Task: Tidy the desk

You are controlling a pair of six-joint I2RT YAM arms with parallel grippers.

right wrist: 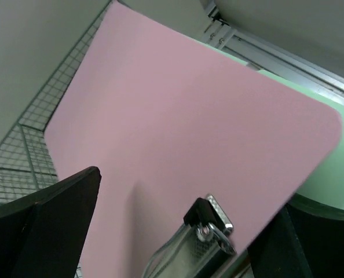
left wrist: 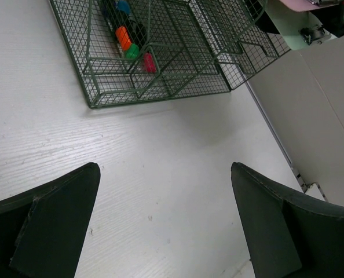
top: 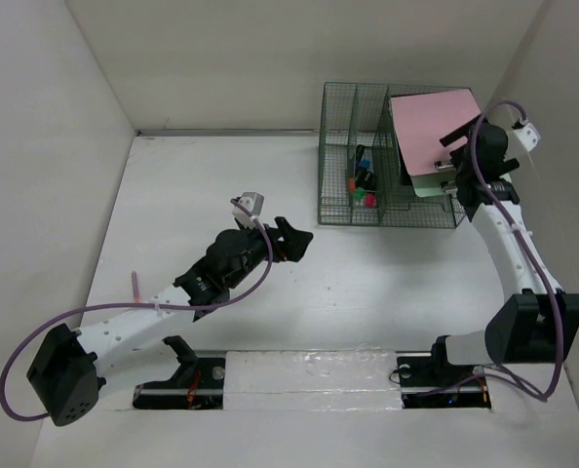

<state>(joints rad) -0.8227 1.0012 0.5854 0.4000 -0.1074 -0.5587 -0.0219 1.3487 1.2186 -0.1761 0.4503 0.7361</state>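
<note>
Pink paper [right wrist: 189,116] stands before the right pincer [right wrist: 190,191], which is spread wide and gripping nothing. The left pincer [left wrist: 165,171] gapes empty above the white table [left wrist: 160,145].

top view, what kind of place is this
Likely a lab robot cell staged as a desk: a white tabletop boxed by bare walls, and a wire rack with markers and a clipboard.

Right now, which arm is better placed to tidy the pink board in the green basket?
Right. The right gripper, open, sits at the pink clipboard leaning in the green rack. The left gripper, also open, hovers over bare desk, apart from the rack.
</note>
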